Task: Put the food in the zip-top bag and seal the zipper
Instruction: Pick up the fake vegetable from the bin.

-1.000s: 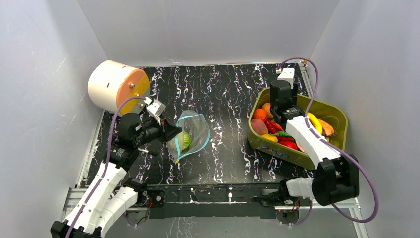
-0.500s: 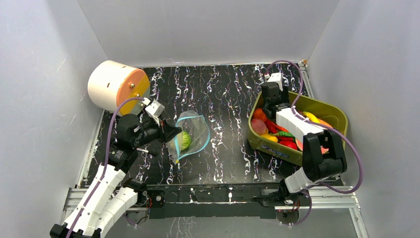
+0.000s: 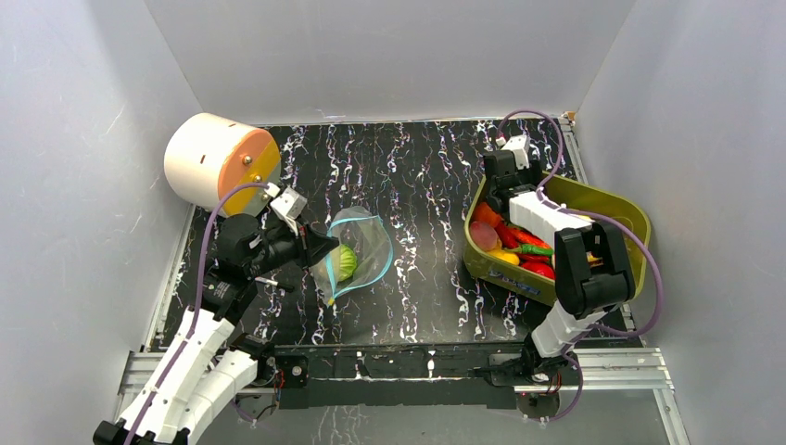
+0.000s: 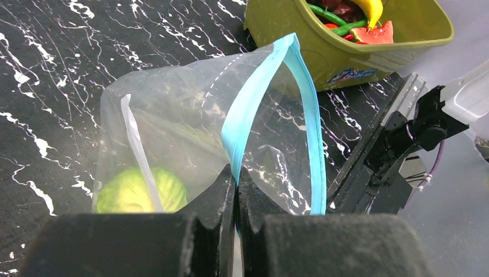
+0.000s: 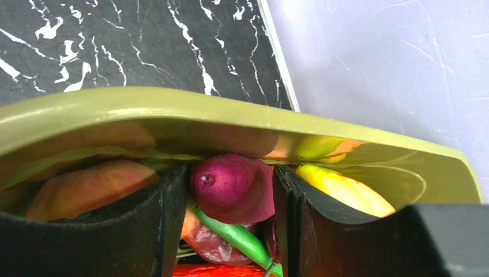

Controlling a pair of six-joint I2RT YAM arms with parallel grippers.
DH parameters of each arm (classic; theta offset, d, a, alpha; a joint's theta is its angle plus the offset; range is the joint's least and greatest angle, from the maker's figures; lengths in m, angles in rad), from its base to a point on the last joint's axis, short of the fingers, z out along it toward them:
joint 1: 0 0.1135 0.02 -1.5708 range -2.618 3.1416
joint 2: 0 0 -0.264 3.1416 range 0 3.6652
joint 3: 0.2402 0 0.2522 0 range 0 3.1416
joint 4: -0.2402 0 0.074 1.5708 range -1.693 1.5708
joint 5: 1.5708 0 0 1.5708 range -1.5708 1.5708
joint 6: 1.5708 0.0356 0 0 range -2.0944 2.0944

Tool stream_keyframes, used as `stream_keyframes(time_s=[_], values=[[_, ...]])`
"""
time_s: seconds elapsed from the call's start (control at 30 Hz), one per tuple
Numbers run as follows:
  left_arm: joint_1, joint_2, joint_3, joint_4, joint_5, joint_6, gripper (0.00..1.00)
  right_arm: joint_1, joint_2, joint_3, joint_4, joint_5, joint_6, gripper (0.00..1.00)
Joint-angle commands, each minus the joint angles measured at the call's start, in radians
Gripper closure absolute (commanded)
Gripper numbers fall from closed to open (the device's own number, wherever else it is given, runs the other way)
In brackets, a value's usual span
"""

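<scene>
Left gripper: the left gripper (image 4: 236, 176) is pinched tight on the light blue-teal zipper strip (image 4: 248, 109), no gap between its black fingers, and it holds that edge lifted off the black, white-veined worktop (image 3: 417, 185).
Bag: the clear, crinkly zip-top bag (image 4: 173, 127) lies left of centre on the worktop. Its mouth gapes as a tall loop of the strip, opening towards the bin.
In the bag: a green toy cabbage (image 4: 138, 190) sits low in the bag, just beside the left gripper.
Right gripper: the right gripper (image 5: 230, 196) reaches down inside the far-left corner of the bin. Its jaws are about half spread, and a black finger presses on each side of a purple toy sweet potato (image 5: 233, 173).
Bin: the olive-green plastic bin (image 3: 621, 199) stands on the right side of the worktop, well apart from the bag.
Other food in the bin: a yellow toy banana (image 5: 340, 187) lies just right of the sweet potato. A long green toy pepper (image 5: 230, 234) runs under it. An orange-tan piece (image 5: 81, 187) lies to its left, against the bin wall. The left wrist view also shows a red toy watermelon slice (image 4: 377, 33).
Far-left corner: a cream cylinder with an orange end face (image 3: 218, 162) lies on its side, apart from everything else.
</scene>
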Motion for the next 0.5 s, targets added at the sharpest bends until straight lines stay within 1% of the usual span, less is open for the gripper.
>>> stream_keyframes(time_s=[0.0,0.07,0.13,0.2,0.33,0.47], values=[[-0.002,-0.042,0.000,0.011,-0.019,0.020,1.00,0.001,0.035,0.056,-0.001,0.060,-0.006,0.48],[-0.002,-0.054,-0.005,0.009,-0.024,0.016,1.00,0.001,0.044,0.075,-0.029,0.058,-0.003,0.53],[-0.002,-0.056,-0.008,0.012,-0.023,0.016,1.00,0.001,0.044,0.087,-0.050,0.058,0.008,0.61],[-0.002,-0.049,-0.007,0.016,-0.017,0.013,1.00,0.001,0.034,0.088,-0.052,0.057,0.012,0.65],[-0.002,-0.036,-0.002,0.009,-0.007,0.012,1.00,0.001,0.009,0.100,-0.082,0.052,0.037,0.70],[-0.001,-0.041,-0.002,0.011,-0.007,0.013,1.00,0.001,-0.013,0.114,-0.111,0.050,0.051,0.71]])
